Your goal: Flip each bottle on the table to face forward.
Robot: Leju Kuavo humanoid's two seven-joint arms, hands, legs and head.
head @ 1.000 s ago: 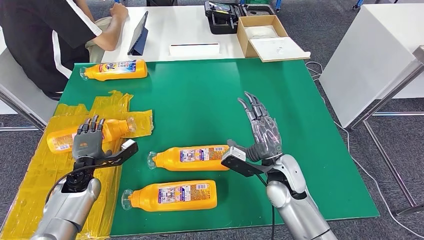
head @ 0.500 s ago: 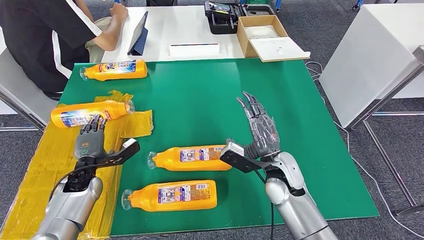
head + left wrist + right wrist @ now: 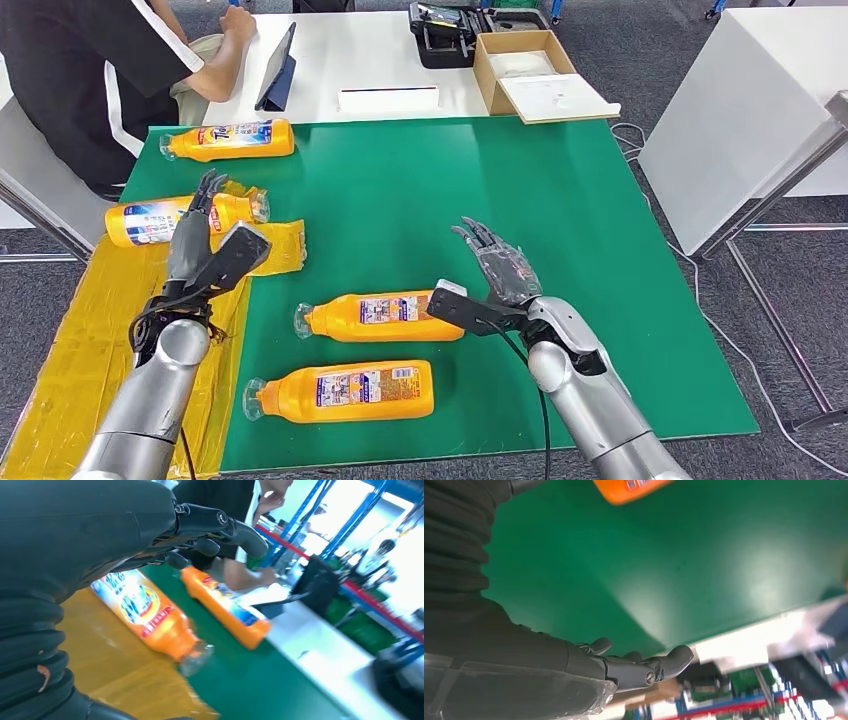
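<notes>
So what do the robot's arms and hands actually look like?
Both arms are rounded silver metal tubes with thin black cables along them. The left hand is grey with dark fingers. The right hand is similar, under clear plastic wrap. A black bracket sits at each wrist, and the wrist views show grey ribbed covers.

Left hand (image 3: 203,243) off flipped bottle (image 3: 165,220)

You had glossy orange plastic bottles (image 3: 365,316) with printed paper-look labels on a matt green counter (image 3: 400,200). Crinkled shiny yellow plastic sheet (image 3: 80,340) covered its left edge. Arms (image 3: 150,400) were brushed silver metal; left hand (image 3: 200,245) dark matt plastic.
</notes>
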